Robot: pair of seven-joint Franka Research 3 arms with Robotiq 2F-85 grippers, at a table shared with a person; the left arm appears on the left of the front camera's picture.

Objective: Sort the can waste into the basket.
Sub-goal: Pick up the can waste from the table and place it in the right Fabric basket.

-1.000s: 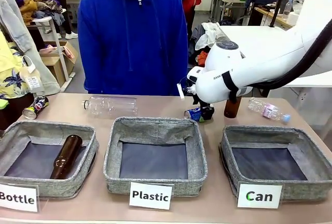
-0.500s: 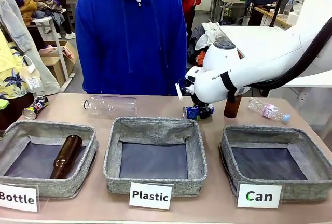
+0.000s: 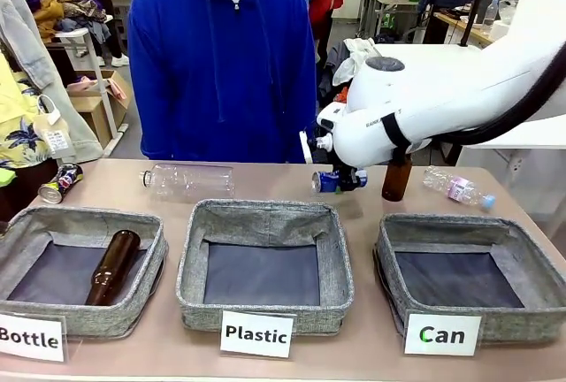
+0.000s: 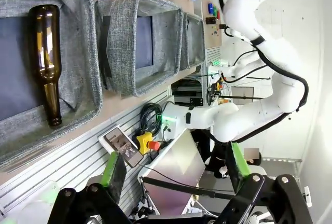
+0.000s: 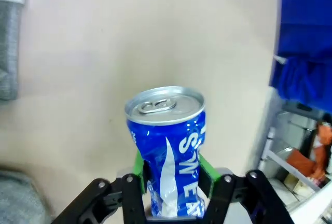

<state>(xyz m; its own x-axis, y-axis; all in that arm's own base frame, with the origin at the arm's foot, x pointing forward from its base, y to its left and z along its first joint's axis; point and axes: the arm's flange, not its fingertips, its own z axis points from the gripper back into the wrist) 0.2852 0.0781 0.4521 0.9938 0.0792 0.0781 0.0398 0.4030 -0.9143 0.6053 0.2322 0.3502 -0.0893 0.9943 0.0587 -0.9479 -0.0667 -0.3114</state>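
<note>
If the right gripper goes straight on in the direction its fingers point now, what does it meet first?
Probably the bare table top. The right gripper is shut on the blue can, whose side leads, so the can would touch first. The distance is unclear.

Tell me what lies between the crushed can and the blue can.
Front view: a clear plastic bottle lies on its side between the crushed can and the blue can.
</note>
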